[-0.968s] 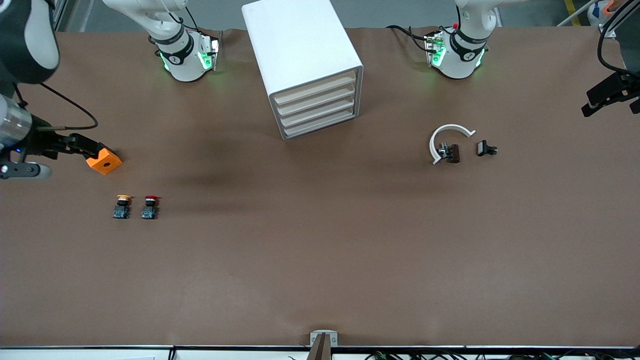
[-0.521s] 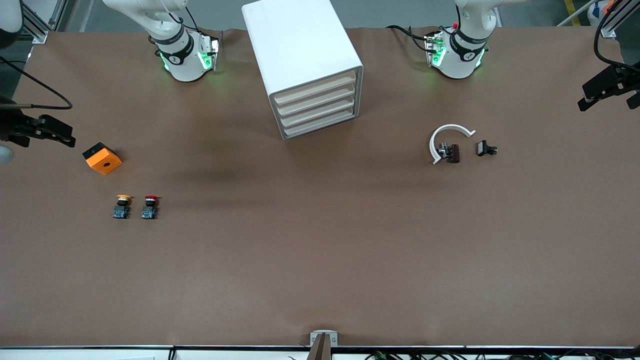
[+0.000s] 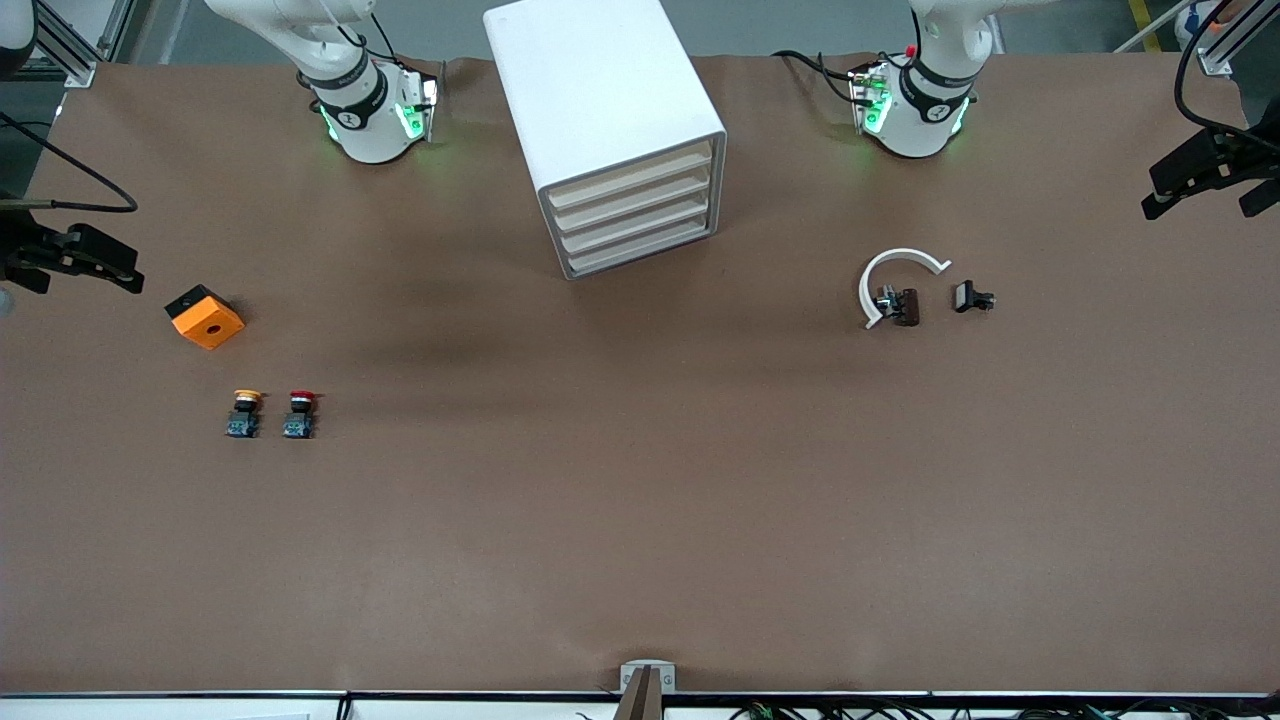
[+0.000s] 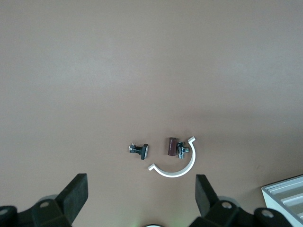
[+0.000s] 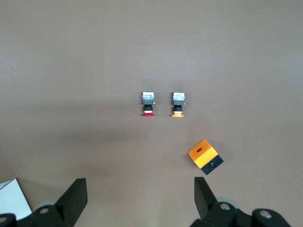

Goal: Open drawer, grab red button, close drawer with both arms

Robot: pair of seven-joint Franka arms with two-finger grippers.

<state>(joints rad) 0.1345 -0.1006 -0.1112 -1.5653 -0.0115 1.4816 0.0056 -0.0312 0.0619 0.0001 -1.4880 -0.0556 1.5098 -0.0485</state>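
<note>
The red-capped button (image 3: 300,413) stands on the table toward the right arm's end, beside the yellow-capped button (image 3: 243,413). It also shows in the right wrist view (image 5: 148,104). The white drawer cabinet (image 3: 610,130) stands between the arm bases with all its drawers (image 3: 635,215) shut. My right gripper (image 3: 95,260) is open and empty, up over the table's edge at the right arm's end, beside the orange block (image 3: 205,317); it also shows in its own wrist view (image 5: 140,194). My left gripper (image 3: 1195,175) is open and empty over the table's edge at the left arm's end; it also shows in its own wrist view (image 4: 141,194).
A white C-shaped clip (image 3: 895,280) with a small brown part (image 3: 905,306) and a small black part (image 3: 972,297) lie toward the left arm's end. The yellow-capped button (image 5: 178,104) and orange block (image 5: 204,156) show in the right wrist view.
My right gripper has moved away from the orange block and drawn back toward the table's edge. The block lies on the table. My left gripper has shifted slightly.
</note>
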